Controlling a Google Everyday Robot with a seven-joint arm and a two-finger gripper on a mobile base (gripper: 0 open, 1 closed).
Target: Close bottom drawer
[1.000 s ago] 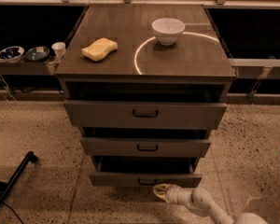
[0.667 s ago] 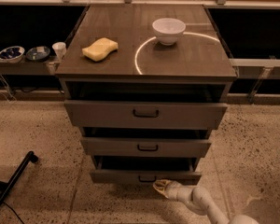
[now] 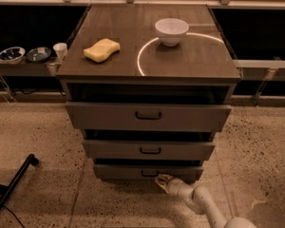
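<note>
Here, bottom drawer (image 3: pixel 123 171): lowest front beneath the counter (image 3: pixel 190 61) front edge, slightly ajar.
Gripper (image 3: pixel 162 180): at that front, just right of its handle (image 3: pixel 149 173); how open, cannot tell.
Handling: likely stiff, sliding on runners; push flat mid-front.

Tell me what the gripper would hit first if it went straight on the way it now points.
The gripper hangs low before the cabinet, pointing at the bottom drawer, just beside its pull handle. That drawer front comes first; contact may already exist, depth is unclear.
</note>
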